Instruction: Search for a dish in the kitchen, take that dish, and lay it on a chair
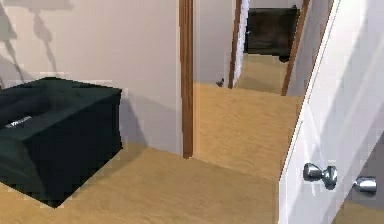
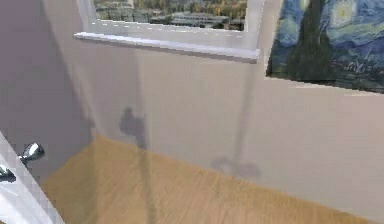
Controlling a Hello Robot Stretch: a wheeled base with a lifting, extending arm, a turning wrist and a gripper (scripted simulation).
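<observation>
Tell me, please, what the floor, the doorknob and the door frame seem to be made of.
The floor looks like light wood, matte, with faint tan grain. The doorknob seems polished metal: silvery with bright highlights. The door frame appears stained brown wood, though it could be paint.

A dark, blocky padded seat (image 1: pixel 60 130), perhaps a chair, stands upright on the floor (image 1: pixel 230 130) at the forward view's left, close to the wall (image 1: pixel 100 40). A small pale thing (image 1: pixel 20 123), too small to identify, lies on its sunken top.
</observation>
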